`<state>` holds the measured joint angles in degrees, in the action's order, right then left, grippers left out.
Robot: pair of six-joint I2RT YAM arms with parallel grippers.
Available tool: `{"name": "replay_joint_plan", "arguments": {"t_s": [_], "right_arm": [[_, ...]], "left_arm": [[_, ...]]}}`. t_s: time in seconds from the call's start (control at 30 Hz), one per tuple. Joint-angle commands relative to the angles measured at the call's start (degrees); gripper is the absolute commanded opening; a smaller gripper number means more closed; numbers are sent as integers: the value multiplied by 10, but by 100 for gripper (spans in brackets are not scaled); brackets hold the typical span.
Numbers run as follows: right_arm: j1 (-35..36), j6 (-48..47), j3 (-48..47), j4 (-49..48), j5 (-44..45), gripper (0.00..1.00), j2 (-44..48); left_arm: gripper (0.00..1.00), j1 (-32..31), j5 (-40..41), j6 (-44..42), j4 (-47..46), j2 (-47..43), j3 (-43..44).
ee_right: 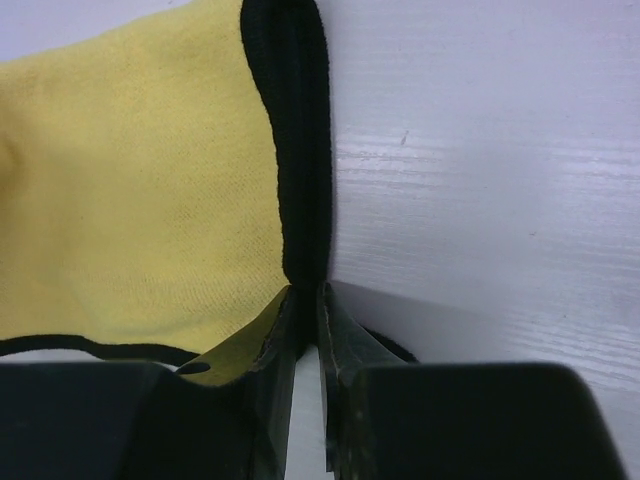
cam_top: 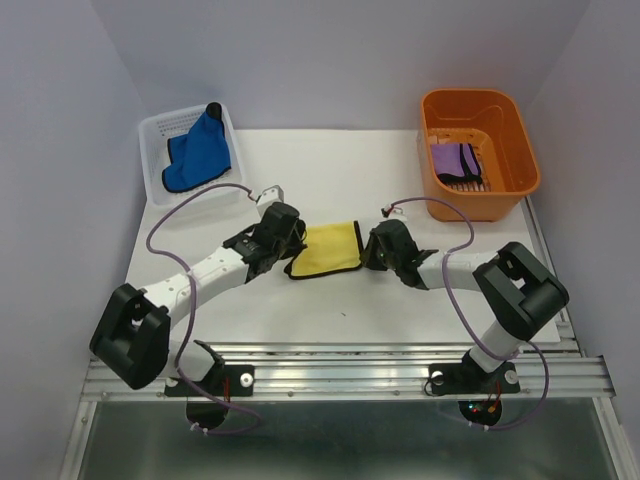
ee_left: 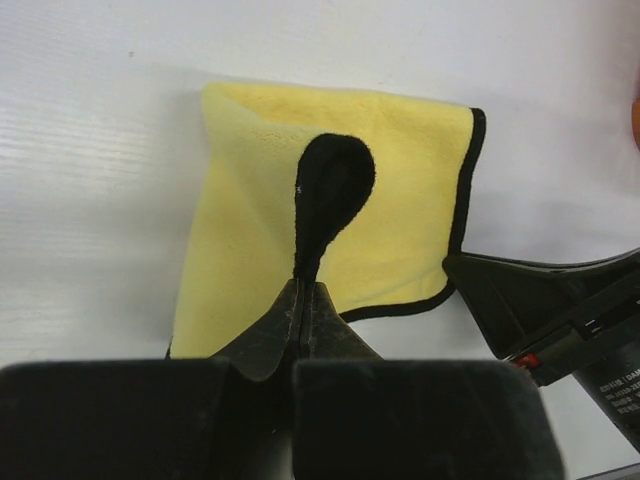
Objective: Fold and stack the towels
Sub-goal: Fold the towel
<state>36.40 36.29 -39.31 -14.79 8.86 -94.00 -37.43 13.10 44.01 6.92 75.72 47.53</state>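
Note:
The yellow towel (cam_top: pixel 328 248) with dark edging lies folded in the middle of the table, between my two grippers. My left gripper (cam_top: pixel 287 251) is shut on its left edge; in the left wrist view (ee_left: pixel 303 285) the jaws pinch a raised loop of the dark edging over the yellow towel (ee_left: pixel 400 200). My right gripper (cam_top: pixel 367 250) is shut on its right edge; in the right wrist view (ee_right: pixel 305 295) the jaws pinch the dark edging of the yellow towel (ee_right: pixel 130 200). The blue towel (cam_top: pixel 200 150) lies crumpled in the white mesh basket (cam_top: pixel 155 140). The purple towel (cam_top: pixel 455 162) lies in the orange bin (cam_top: pixel 505 130).
The white basket stands at the back left of the table, the orange bin at the back right. The right gripper's body (ee_left: pixel 560 310) shows in the left wrist view, close to the towel's corner. Purple cables loop over both arms.

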Motion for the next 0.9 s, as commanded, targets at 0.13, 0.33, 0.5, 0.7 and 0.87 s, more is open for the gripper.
{"name": "replay_joint_plan", "arguments": {"t_s": [0.13,0.33,0.5,0.7,0.87], "right_arm": [[-2,0,23,-15,-41,18,-6],[-2,-4,28,-10,-40,18,-2],[-2,-1,37,-25,-49,18,-10],[-1,-1,42,-32,-49,18,-18],[-2,1,40,-33,-54,18,-20]], "left_arm": [[0,-23,-2,15,-42,72,84],[0,-33,-13,21,-45,152,143],[0,-58,-4,25,-45,205,180],[0,-66,0,27,-45,241,218],[0,-71,-1,31,-45,266,237]]}}
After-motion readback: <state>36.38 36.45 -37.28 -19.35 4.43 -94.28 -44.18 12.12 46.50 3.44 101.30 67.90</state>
